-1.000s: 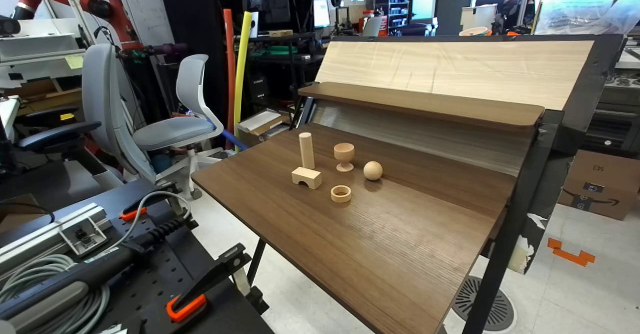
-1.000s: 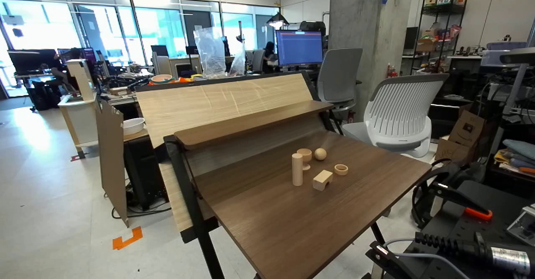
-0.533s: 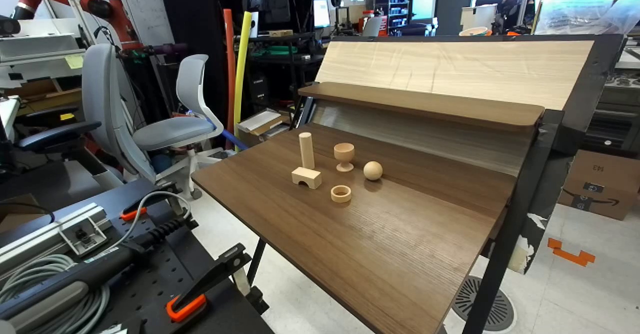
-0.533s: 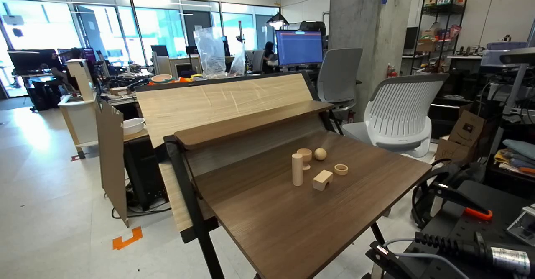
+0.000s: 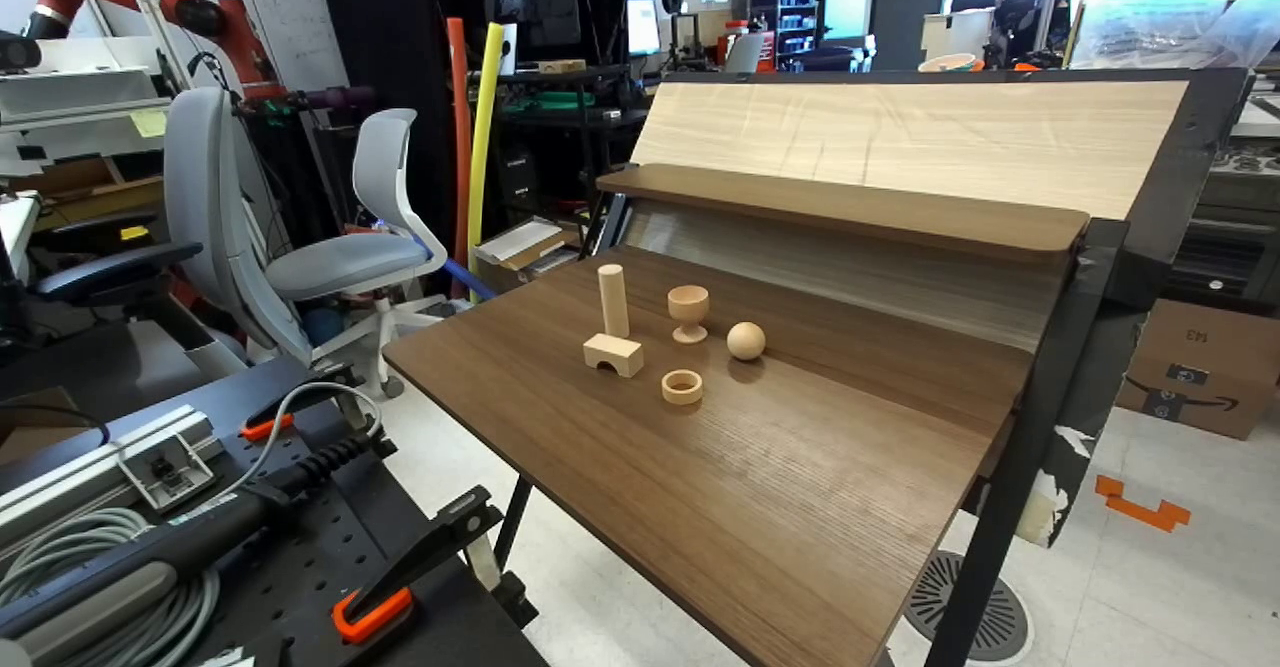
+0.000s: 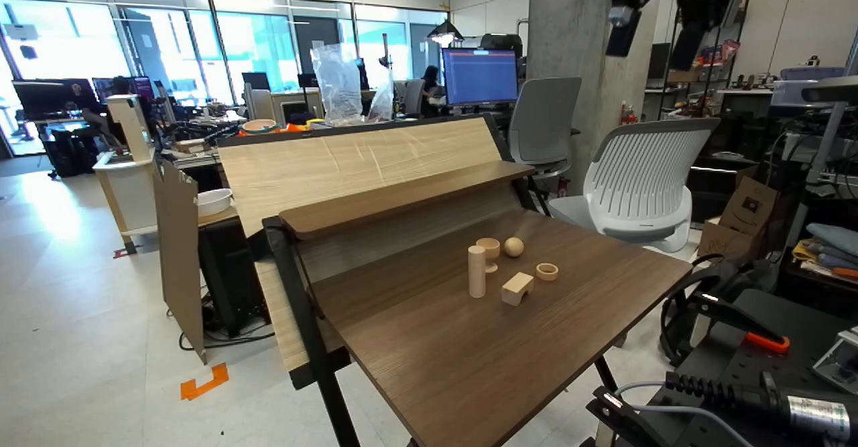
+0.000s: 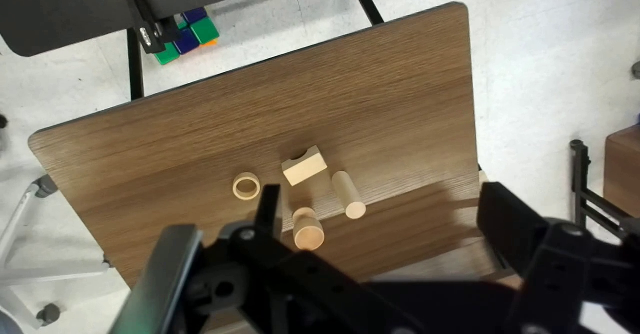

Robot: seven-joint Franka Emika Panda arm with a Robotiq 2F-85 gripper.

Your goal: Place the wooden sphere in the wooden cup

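Observation:
The wooden sphere (image 5: 746, 341) is a plain tan ball resting on the brown desk beside the wooden cup (image 5: 688, 311), a small goblet on a foot. Both also show in an exterior view, the sphere (image 6: 514, 247) just behind and right of the cup (image 6: 492, 251). In the wrist view the cup (image 7: 308, 234) stands upright with its hollow top bare; the sphere is hidden there, apparently behind the gripper's finger. My gripper (image 6: 653, 46) is high above the desk, far from both. In the wrist view the gripper (image 7: 382, 196) has its fingers wide apart with nothing between them.
A tall wooden peg (image 5: 614, 302), an arched block (image 5: 613, 355) and a flat wooden ring (image 5: 682, 387) stand close around the cup. A raised shelf (image 5: 850, 209) overhangs the back of the desk (image 5: 800, 507). A black cart with clamps (image 5: 330, 537) is beside the desk.
The gripper has come into view at the top of an exterior view, where it was absent before. A dark part of it also shows at a top edge. The wooden things have not moved.

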